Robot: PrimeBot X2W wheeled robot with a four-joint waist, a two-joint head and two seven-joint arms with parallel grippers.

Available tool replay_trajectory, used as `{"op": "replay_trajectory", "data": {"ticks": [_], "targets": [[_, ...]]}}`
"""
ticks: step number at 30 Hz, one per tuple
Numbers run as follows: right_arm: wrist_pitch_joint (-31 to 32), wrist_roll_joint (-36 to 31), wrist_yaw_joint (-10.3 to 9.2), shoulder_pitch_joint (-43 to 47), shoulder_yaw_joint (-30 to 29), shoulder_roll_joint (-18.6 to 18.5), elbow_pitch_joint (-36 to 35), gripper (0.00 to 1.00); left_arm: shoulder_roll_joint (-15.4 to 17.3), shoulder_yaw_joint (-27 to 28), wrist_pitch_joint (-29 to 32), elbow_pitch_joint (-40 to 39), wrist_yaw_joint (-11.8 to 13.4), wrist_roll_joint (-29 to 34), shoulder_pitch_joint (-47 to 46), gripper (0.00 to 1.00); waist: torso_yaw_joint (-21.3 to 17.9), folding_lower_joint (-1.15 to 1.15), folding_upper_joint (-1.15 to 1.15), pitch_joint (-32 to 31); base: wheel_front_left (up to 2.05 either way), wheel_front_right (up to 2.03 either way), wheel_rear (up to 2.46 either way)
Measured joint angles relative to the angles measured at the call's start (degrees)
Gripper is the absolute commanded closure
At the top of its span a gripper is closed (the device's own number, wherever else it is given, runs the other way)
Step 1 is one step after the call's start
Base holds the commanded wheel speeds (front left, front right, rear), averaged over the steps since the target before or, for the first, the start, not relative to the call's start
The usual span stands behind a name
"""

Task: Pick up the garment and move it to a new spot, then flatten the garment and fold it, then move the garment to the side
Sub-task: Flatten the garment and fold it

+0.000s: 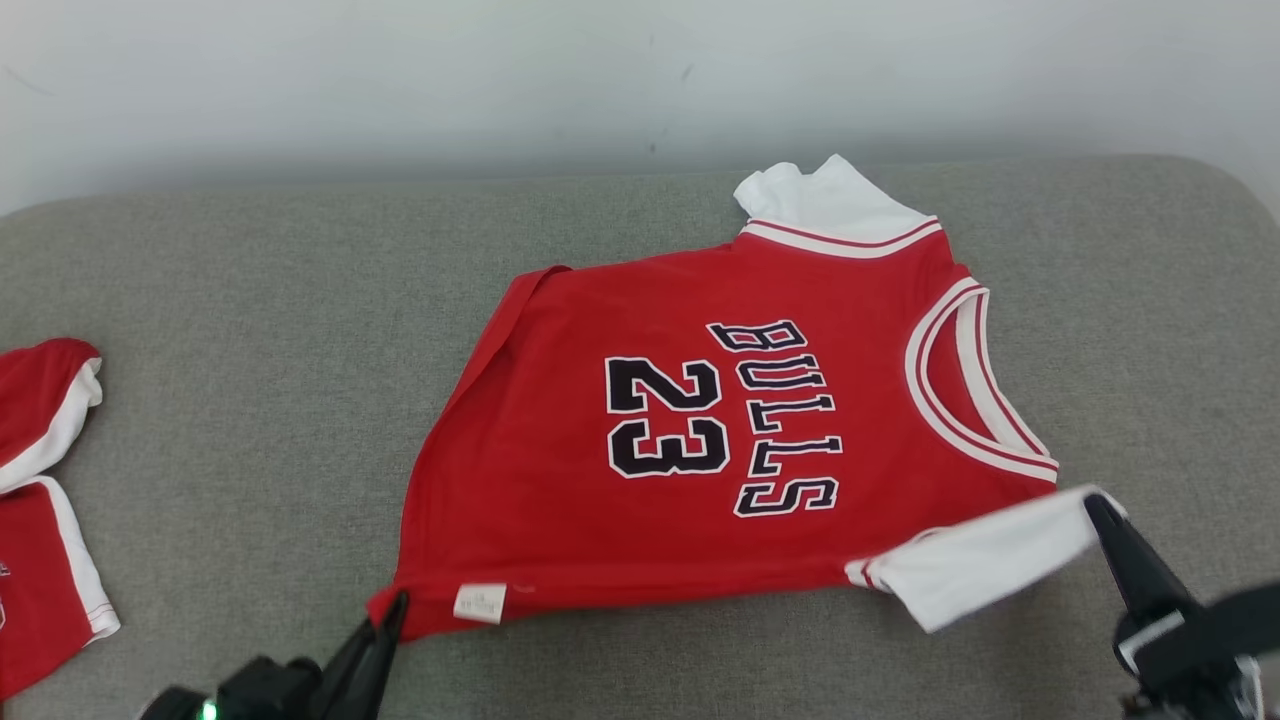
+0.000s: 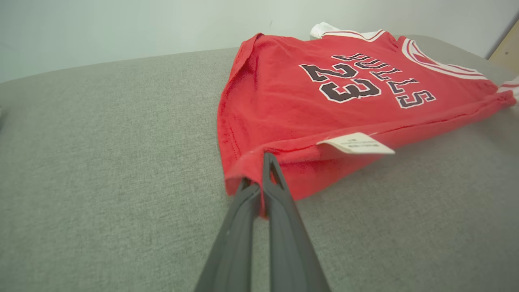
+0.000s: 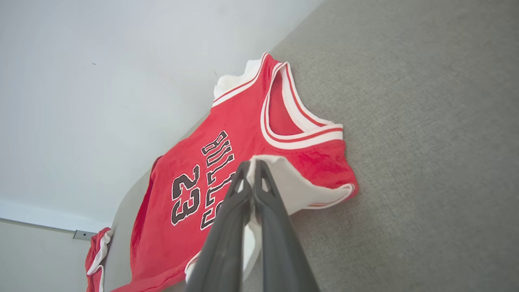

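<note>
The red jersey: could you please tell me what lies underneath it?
The red jersey lies spread on the grey cushion, which shows all around it. The left gripper pinches its hem corner, the right gripper its white sleeve. Anything beneath the cloth is hidden.

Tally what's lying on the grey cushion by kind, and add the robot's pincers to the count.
Red jersey: 1
Other red garment, at the left edge: 1
Pincers: 2, left pincer and right pincer, both shut on the jersey
Total: 4
</note>
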Motion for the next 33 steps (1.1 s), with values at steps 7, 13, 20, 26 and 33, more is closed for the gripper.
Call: {"op": "replay_trajectory", "data": {"ticks": [7,13,20,26,33], "targets": [[4.1,-8.1,0.0,-19.3,-0.1,-0.1,15.1,1.0,-0.8,-0.1,2.0,4.3,-3.8,0.3,-9.1,1.0,0.6,0.01,0.0,0.9,0.0,0.0,0.0],[-0.3,-14.0,0.0,-31.3,-0.6,-1.3,31.5,1.0,-4.5,-1.6,2.1,13.8,-7.4,-0.7,-16.2,1.0,1.6,0.01,0.0,1.8,0.0,0.0,0.0],[-10.3,-16.8,0.0,-37.4,3.5,-3.0,43.3,0.65,-6.5,-3.8,1.0,23.1,-9.2,-0.1,-20.8,0.73,1.9,0.01,0.0,2.2,0.0,0.0,0.0],[-19.9,-12.6,0.01,-36.5,9.7,-6.3,42.4,0.0,-7.8,0.3,-0.1,23.0,-8.1,0.6,-20.6,0.0,2.0,0.01,0.0,1.6,0.0,0.0,0.0],[-24.9,-8.5,0.0,-27.3,15.5,-11.8,37.1,0.0,-9.1,6.6,-0.3,13.6,-5.7,2.4,-11.2,0.0,1.5,0.0,0.0,1.3,0.0,0.0,0.0]]}}
